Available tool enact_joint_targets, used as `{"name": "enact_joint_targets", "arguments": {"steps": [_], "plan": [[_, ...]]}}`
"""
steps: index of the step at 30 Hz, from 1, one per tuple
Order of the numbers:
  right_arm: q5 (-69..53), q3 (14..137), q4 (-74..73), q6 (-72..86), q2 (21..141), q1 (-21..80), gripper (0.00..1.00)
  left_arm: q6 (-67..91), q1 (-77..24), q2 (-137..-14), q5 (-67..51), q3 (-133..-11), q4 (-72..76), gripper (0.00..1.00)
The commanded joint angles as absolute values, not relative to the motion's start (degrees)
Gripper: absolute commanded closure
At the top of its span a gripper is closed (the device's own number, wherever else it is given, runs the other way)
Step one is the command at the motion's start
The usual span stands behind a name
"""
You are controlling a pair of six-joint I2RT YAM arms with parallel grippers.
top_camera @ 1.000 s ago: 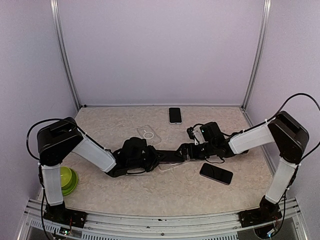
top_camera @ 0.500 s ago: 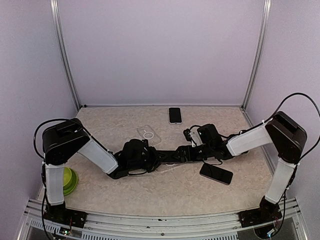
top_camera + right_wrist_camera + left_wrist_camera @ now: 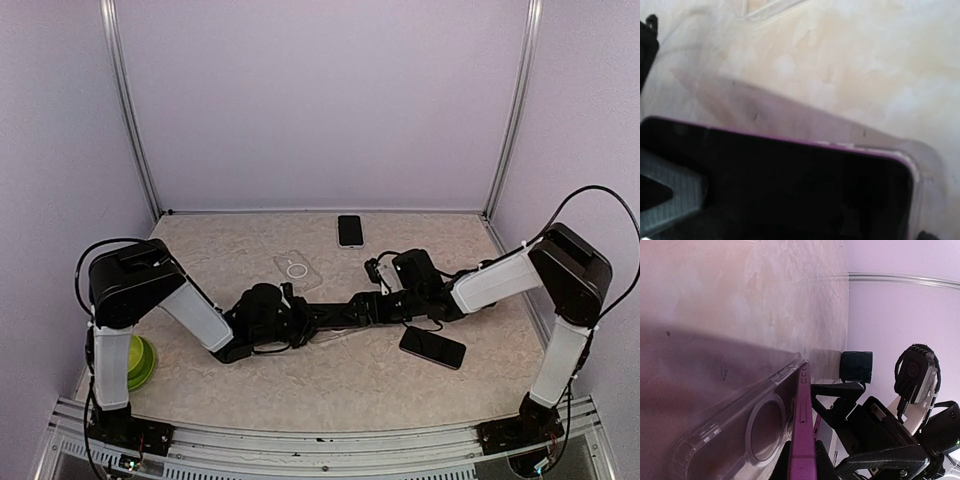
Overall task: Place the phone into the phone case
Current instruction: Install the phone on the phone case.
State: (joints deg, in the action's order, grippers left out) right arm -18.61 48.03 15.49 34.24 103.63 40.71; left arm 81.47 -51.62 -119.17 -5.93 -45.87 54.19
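Purple edging marks the black-screened slab phone (image 3: 336, 314), found mid-bench (image 3: 250, 390) from above between the left gripper (image 3: 308, 320) and the right gripper (image 3: 362, 308). A spare ringed transparent case (image 3: 297, 268) lies just beyond.

In the left wrist view, what is hidden overhead is shown: the phone is edge-on against the clear plastic phone case (image 3: 747, 435), seemingly part-seated. The left jaws are clenched, apparently on the phone.

In the right wrist view, one phone corner is lapped by the case rim. The right jaws are released, standing wide. The free edge should be pressed in evenly while the case is steadied.
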Motion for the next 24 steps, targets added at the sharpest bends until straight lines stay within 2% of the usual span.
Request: {"name": "enact_joint_targets", "arguments": {"steps": [1,14,24], "plan": [[-25.5,47.4,20.6,37.2,105.8,43.2,0.0,83.0,-52.6,-122.1,-7.5,-42.4,49.9,1.0],[-22.6,47.8,16.4,35.1,103.3,43.1,0.0,81.3,-51.6,-120.6,-9.0,-39.2,53.9,1.0],[-22.0,46.5,14.4,34.1,99.5,40.4,0.0,74.8,-50.1,-113.9,-9.9,-37.3,56.6,1.0]]}}
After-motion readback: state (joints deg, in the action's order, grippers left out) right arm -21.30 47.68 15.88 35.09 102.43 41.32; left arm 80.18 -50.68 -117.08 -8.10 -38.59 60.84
